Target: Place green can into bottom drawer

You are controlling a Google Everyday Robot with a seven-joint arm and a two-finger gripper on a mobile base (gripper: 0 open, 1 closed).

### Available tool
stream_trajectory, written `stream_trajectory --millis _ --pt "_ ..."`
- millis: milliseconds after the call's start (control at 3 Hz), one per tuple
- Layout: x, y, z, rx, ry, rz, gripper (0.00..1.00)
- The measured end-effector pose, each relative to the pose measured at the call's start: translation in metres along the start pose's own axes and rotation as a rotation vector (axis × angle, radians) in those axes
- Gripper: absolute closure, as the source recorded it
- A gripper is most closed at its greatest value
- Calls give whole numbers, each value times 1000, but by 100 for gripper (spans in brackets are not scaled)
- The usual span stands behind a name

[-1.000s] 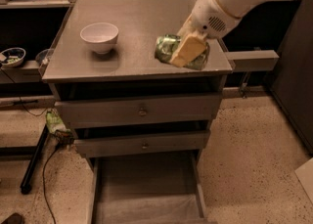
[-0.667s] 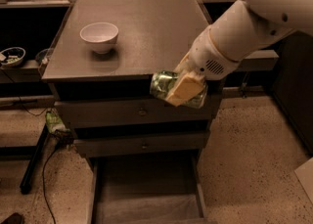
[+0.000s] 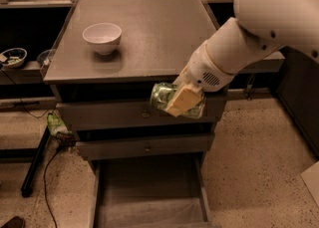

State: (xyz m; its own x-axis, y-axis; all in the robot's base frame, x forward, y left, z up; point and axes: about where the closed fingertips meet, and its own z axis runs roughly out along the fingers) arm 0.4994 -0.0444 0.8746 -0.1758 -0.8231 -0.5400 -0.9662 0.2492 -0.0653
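Note:
My gripper (image 3: 180, 101) is shut on the green can (image 3: 162, 96), a shiny green-and-silver can held on its side. It hangs in the air in front of the top drawer's front (image 3: 109, 113), off the cabinet top and well above the bottom drawer (image 3: 149, 184). The bottom drawer is pulled out at the foot of the cabinet, with a plain grey floor showing. A tan finger (image 3: 182, 98) crosses the can's middle, and my white arm reaches in from the upper right.
A white bowl (image 3: 102, 37) stands on the cabinet top (image 3: 149, 28) at the left. Two shallower drawers with small knobs sit above the open one. A small bowl (image 3: 12, 57) rests on a shelf at the far left. Cables lie on the speckled floor (image 3: 259, 172).
The gripper has carried the can off the cabinet top's right side, forward over the front edge and down to the level of the top drawer's front.

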Motion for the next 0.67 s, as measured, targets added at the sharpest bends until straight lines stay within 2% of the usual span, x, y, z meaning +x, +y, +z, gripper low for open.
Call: stream_trajectory --millis 333,667 --pt "16 -7 46 -43 -11 32 100" --pt "16 -7 47 -45 -11 33 100"
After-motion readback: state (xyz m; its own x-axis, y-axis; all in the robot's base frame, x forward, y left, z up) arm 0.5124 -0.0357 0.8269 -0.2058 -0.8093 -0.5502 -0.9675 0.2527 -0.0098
